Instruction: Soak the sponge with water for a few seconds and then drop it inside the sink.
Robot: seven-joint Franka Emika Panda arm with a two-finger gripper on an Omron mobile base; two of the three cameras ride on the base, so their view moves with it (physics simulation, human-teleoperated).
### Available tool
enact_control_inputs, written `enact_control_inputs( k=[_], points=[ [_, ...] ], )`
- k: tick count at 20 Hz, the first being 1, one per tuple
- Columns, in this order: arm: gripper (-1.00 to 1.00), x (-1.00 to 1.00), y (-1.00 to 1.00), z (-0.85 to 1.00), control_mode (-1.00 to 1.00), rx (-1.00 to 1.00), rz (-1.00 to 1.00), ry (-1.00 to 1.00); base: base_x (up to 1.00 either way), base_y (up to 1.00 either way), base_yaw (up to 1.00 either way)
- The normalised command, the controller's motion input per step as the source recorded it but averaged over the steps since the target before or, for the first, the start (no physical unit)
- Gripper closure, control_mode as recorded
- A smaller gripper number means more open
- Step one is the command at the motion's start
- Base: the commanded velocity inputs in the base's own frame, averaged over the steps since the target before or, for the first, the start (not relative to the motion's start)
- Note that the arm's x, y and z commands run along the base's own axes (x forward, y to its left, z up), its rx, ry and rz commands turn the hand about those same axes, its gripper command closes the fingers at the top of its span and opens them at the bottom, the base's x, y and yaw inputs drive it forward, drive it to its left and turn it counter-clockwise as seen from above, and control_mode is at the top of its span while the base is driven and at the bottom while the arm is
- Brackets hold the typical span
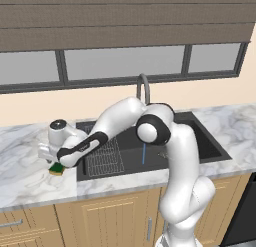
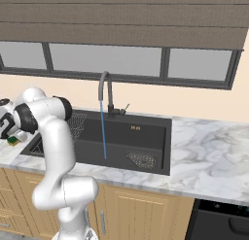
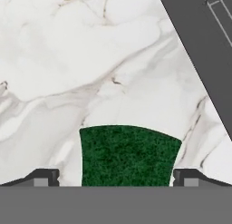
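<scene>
The sponge [image 3: 129,155] lies green side up on the marble counter, left of the sink [image 1: 210,141]. My gripper [image 3: 116,178] hangs right over it, open, with one fingertip on each side of the green block and a gap between each tip and its edge. From the left base view the hand [image 1: 55,143] is low over the sponge [image 1: 56,169], close to the sink's left rim. A thin blue stream of water [image 2: 103,132] runs from the gooseneck faucet [image 2: 104,88] into the sink [image 2: 146,132]. The sink's dark edge [image 3: 204,51] crosses the hand view's upper right.
A wire rack [image 1: 105,158] rests in the basin's left half and a mesh drain [image 2: 142,160] sits at its front right. Marble counter [image 2: 209,151] stretches to the right of the sink. A window runs along the wall behind the faucet [image 1: 143,88].
</scene>
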Motion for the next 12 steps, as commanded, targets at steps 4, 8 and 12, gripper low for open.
enact_control_inputs(
  k=[4, 8, 12],
  points=[
    [-1.00, 0.00, 0.08, -0.25, -1.00, 0.00, 0.00, 0.00, 0.00, 0.00, 0.00],
    [-1.00, 0.00, 0.05, -0.12, -1.00, 0.00, 0.00, 0.00, 0.00, 0.00, 0.00],
    [-1.00, 0.00, 0.00, 0.00, -1.00, 0.00, 0.00, 0.00, 0.00, 0.00, 0.00]
  ],
)
